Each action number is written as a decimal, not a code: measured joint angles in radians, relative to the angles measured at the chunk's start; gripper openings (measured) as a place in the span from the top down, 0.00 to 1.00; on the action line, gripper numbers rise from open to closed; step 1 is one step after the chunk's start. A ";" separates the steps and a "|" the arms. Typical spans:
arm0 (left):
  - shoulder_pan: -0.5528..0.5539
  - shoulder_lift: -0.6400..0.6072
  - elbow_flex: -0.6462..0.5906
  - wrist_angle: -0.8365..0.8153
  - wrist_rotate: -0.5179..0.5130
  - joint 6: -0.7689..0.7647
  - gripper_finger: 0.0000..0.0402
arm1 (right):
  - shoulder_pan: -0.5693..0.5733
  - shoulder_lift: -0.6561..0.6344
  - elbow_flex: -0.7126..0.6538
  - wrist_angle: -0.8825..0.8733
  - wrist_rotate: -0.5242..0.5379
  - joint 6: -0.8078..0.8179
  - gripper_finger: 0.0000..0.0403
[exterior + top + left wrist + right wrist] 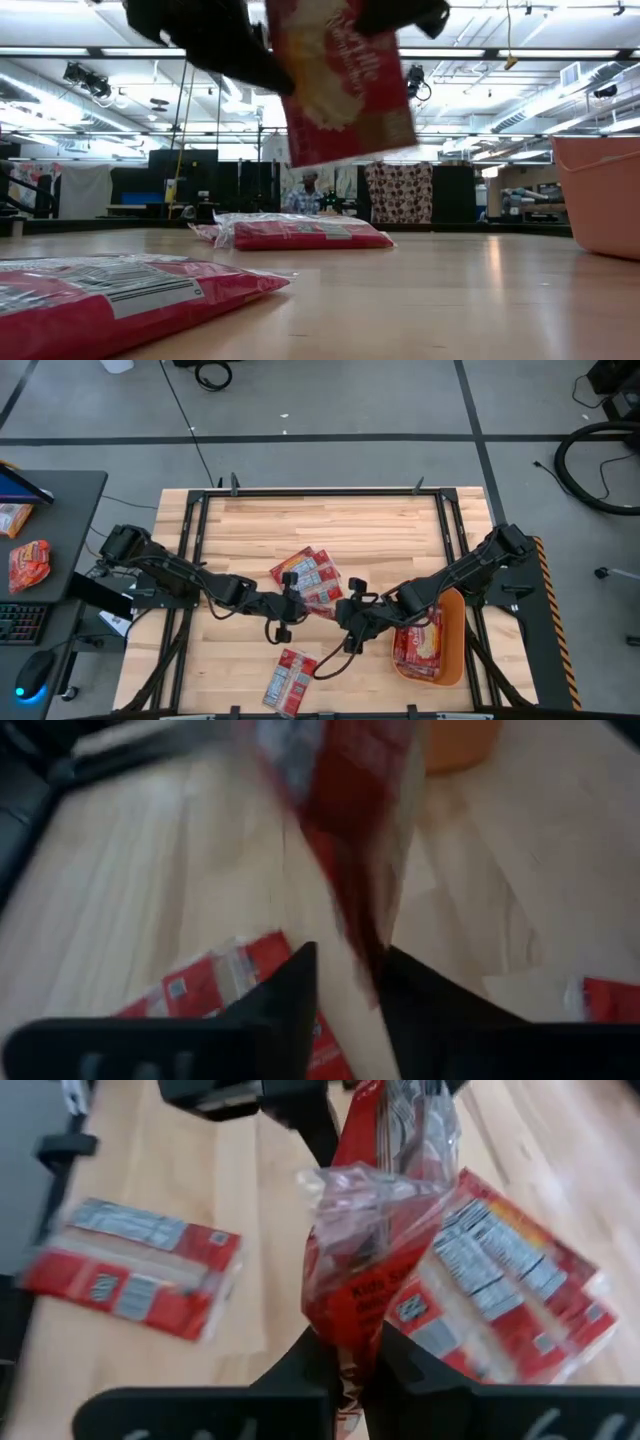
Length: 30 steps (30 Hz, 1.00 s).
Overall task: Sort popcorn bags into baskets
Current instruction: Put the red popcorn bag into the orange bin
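One red popcorn bag (340, 80) hangs in the air between both grippers, above the table's middle. My left gripper (290, 607) (345, 955) and my right gripper (345, 615) (350, 1335) face each other, only the right one shut on this bag. Two more bags (310, 575) lie flat and overlapping on the table just beyond them. Another bag (290, 680) lies flat near the near edge. The orange basket (455, 630) stands at the table's right side with several bags (420, 645) inside it. My left gripper is opening to let go of one end of the bag (365, 935), slanting down from the table's left. The bag stands edge-on in the hold and is lifted clear of the table. My right gripper pinches the bag's opposite end (355, 1315) between its two fingers, slanting down from the table's right. The wrapper is crumpled just ahead of the fingers. The bag hangs tilted, its lower edge (350, 150) well above the table.
A black frame rail (320, 492) runs along the table's far edge and down both sides. A side desk (60, 490) at the left carries a red packet (28, 563) and a keyboard. Bare wood lies between the near bag and the basket.
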 joint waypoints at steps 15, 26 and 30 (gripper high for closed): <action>-0.077 -0.005 0.000 -0.123 0.475 -0.028 0.48 | 0.022 -0.366 0.000 -0.346 -0.442 0.586 0.92; -0.145 0.093 0.000 -0.110 0.480 -0.156 0.51 | 0.031 -0.490 0.000 -0.772 -0.627 1.028 0.92; -0.160 0.110 0.000 -0.092 0.479 -0.156 0.51 | 0.051 -0.472 -0.010 -0.845 -0.645 1.037 0.92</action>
